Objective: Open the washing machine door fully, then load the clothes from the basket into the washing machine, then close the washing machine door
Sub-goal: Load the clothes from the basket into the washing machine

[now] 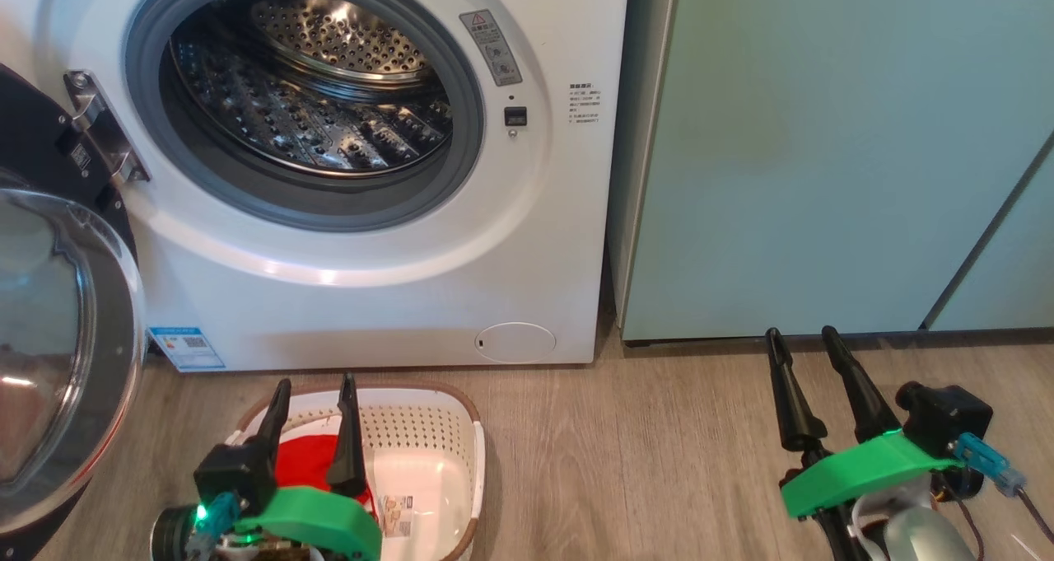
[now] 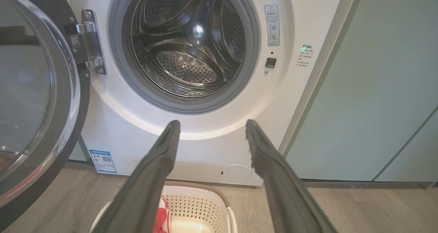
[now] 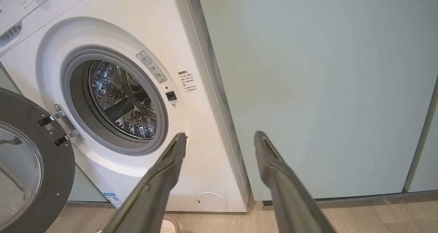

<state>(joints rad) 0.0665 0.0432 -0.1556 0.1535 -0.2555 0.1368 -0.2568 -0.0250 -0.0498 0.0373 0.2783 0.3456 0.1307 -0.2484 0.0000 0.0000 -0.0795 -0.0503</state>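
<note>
- Left gripper (image 1: 315,381) hangs over the basket (image 1: 428,433), fingers apart and empty; the red clothes (image 1: 306,462) lie in the basket just beneath it.
- Right gripper (image 1: 801,335), likewise spread and empty, hovers well to the right above the wood floor (image 1: 642,446), before a teal cabinet (image 1: 823,133).
- The basket stands on the floor just before the washer (image 1: 370,314), whose door (image 1: 66,338) is swung open at the left.
- Both grippers' fingers point toward the washer and cabinet.

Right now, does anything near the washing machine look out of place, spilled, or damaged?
Nothing stands out. The door is swung open on the left, the drum looks empty, and the basket stands upright on the floor with the red clothes inside. The left gripper and the right gripper are open and hold nothing.
</note>
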